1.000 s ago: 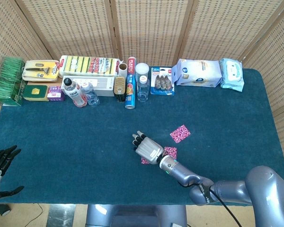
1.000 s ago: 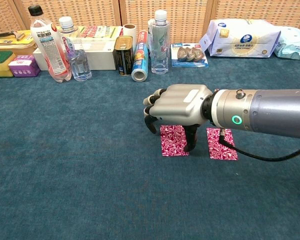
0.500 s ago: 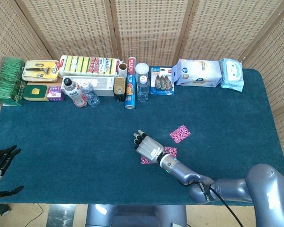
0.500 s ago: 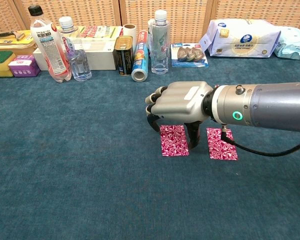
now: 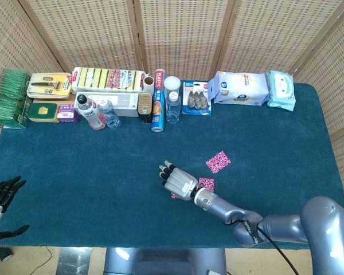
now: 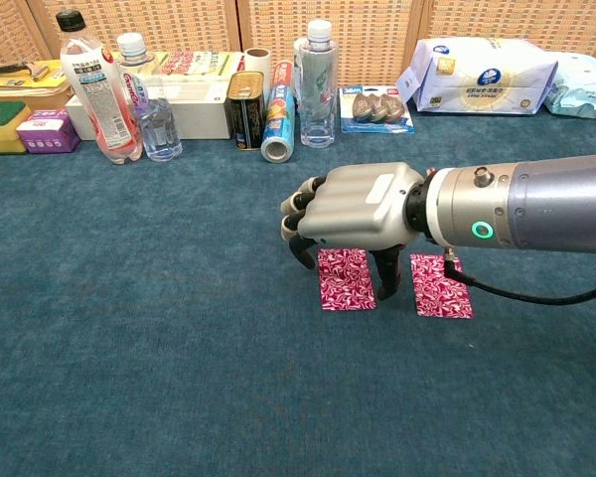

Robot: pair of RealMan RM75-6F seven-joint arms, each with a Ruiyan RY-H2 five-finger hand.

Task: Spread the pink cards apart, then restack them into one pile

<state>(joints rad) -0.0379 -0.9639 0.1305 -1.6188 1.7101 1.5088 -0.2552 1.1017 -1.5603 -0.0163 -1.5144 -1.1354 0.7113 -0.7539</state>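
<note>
Three pink patterned cards lie apart on the blue cloth. The head view shows one card (image 5: 218, 161) farthest from me, a second card (image 5: 206, 184) by my right wrist, and a third card (image 5: 174, 195) mostly hidden under my right hand (image 5: 178, 182). In the chest view my right hand (image 6: 353, 212) hovers palm down over the left card (image 6: 345, 279), fingers bent downward and holding nothing. Its thumb (image 6: 387, 277) points down beside that card's right edge. The other card (image 6: 440, 286) lies to the right, under the forearm. My left hand (image 5: 1, 195) rests off the table's near left corner, fingers spread.
Along the far edge stand bottles (image 6: 97, 87), a can (image 6: 244, 109), a foil roll (image 6: 275, 124), a clear bottle (image 6: 317, 84), sponge packs (image 5: 108, 79), wipes packs (image 5: 241, 87) and green boxes (image 5: 10, 97). Bare blue cloth (image 5: 92, 172) stretches to the left of the cards.
My right hand has shifted slightly to the left over the left card and the thumb has edged off that card. The cards and the left hand have not moved.
</note>
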